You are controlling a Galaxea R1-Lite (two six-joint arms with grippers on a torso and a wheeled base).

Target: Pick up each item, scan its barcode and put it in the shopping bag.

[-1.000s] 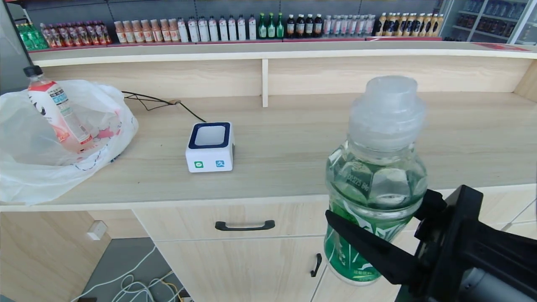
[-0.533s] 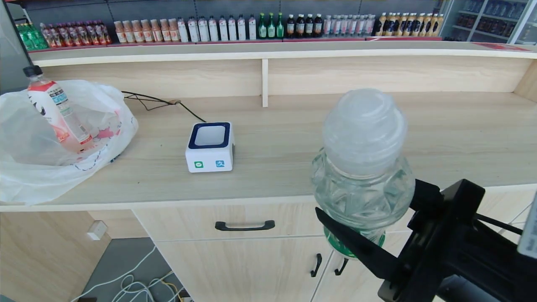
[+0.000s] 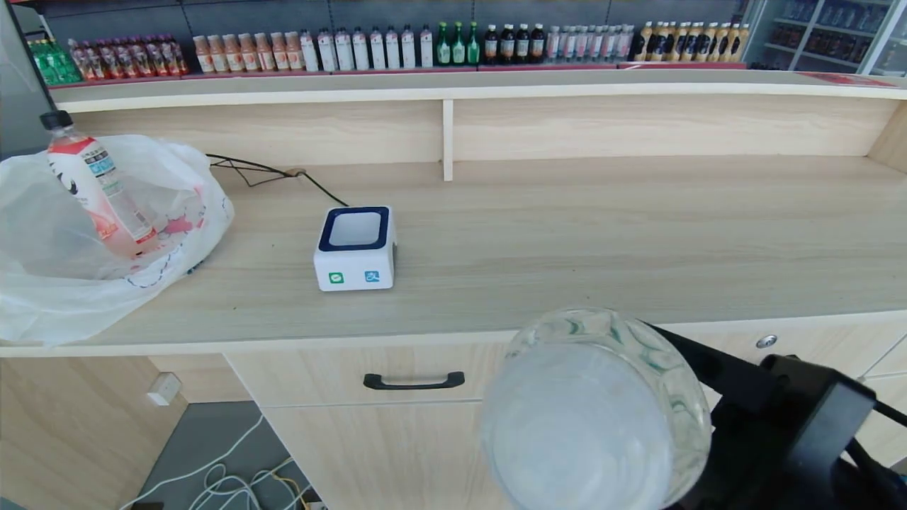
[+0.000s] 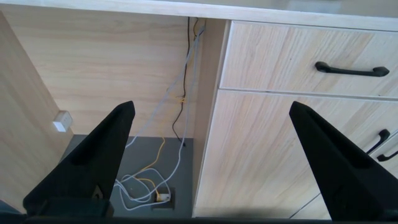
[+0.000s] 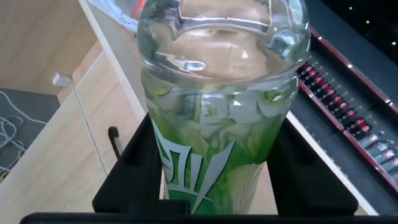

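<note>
The tabletop (image 3: 602,234) is pale wood-grain laminate, matt and smooth. The green bottle (image 3: 602,418) is clear, glossy, faceted plastic with a frosted translucent cap and a shiny green film label. The right end effector (image 5: 214,186) and the left end effector (image 4: 211,109) are matt black plastic. At the tabletop's left edge the shopping bag (image 3: 42,283) is thin, crinkled, translucent white plastic. The scanner (image 3: 354,249) is smooth white plastic.

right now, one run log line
right gripper: shut on clear green-label plastic bottle | left gripper: open | white plastic bag: holds pink-label bottle
</note>
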